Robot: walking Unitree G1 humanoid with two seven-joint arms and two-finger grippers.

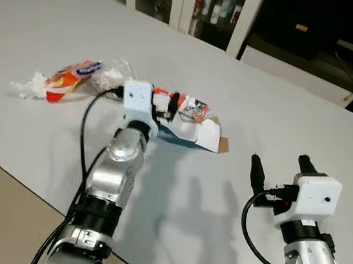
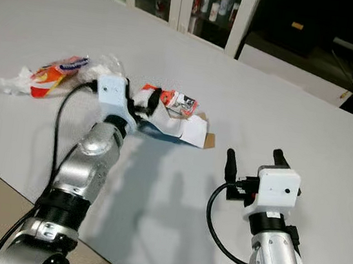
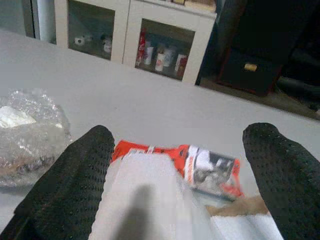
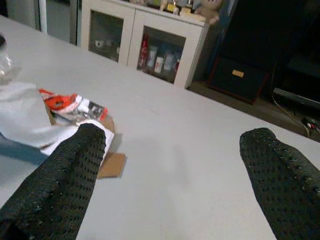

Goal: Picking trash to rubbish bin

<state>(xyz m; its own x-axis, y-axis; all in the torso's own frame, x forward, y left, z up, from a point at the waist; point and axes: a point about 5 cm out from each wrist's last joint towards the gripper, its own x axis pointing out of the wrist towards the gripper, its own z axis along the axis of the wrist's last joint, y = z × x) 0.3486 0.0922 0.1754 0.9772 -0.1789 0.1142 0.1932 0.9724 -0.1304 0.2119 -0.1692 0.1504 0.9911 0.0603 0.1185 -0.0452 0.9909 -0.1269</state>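
Observation:
A flattened white cardboard box (image 1: 193, 131) lies mid-table with a red and white wrapper (image 1: 191, 107) on its far end. My left gripper (image 1: 169, 107) hovers above this box, open, and the box's white flap (image 3: 150, 195) lies below the two fingers. To the left lie an orange snack wrapper (image 1: 72, 77), white tissue (image 1: 31, 87) and crumpled clear plastic (image 1: 114, 72). My right gripper (image 1: 279, 160) hovers open over bare table to the right of the box, holding nothing.
The grey table (image 1: 250, 70) stretches far back and to the right. Its near edge (image 1: 20, 180) runs diagonally at lower left, with floor beyond. A white glass-door cabinet (image 1: 200, 5) and dark furniture (image 1: 307, 25) stand behind the table.

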